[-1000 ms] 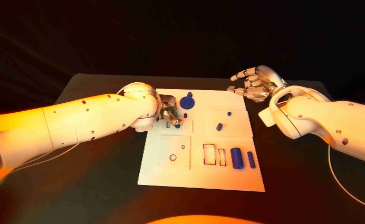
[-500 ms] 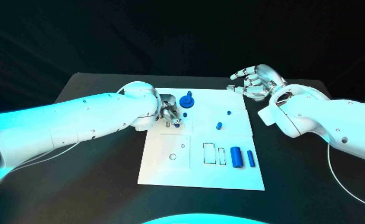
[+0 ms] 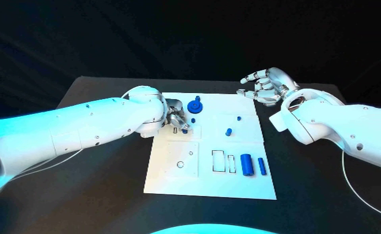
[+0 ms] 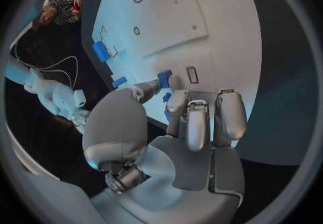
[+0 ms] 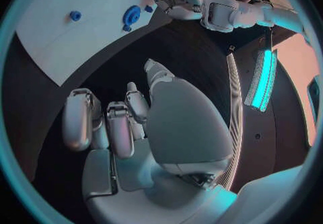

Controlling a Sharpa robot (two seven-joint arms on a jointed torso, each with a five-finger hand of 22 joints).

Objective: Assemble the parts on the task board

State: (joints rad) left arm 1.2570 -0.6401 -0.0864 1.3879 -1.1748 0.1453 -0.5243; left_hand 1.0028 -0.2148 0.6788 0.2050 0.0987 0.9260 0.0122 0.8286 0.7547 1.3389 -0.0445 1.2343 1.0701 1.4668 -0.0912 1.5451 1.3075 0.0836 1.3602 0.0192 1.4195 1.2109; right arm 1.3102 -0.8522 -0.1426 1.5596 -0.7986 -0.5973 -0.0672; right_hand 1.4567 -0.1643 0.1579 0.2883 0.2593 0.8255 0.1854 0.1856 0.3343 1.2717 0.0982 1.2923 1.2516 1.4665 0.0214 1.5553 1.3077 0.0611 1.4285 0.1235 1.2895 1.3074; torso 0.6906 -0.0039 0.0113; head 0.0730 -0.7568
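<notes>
Assembly is judged partly done. On the flat white rectangular task board [image 3: 208,181], a round blue gear-like part [image 3: 195,107] stands near the far edge, and two small blue pegs [image 3: 228,131] stand toward 2 o'clock from board centre, apparently seated. Two blue cylindrical bars [image 3: 248,164] lie loose at about 4 o'clock, beside two empty rectangular outlined slots [image 3: 217,160]. A small round hole [image 3: 180,164] at 8 o'clock also appears unfilled. At least these items remain.

The left hand [image 3: 176,117] works over the board's 10 o'clock region. In the left wrist view its fingers [image 4: 193,121] are narrow, drawn together with the thumb on a small blue block-shaped part [image 4: 164,77], held at the tips just above the board and just beside a small rectangular slot [image 4: 191,75]. The part is not yet seated, as far as can be judged.

The right hand [image 3: 265,86] hovers over the black counter [image 3: 103,190] at the board's 1 o'clock corner, fingers loosely curled and spread, holding nothing, well apart from every part.
</notes>
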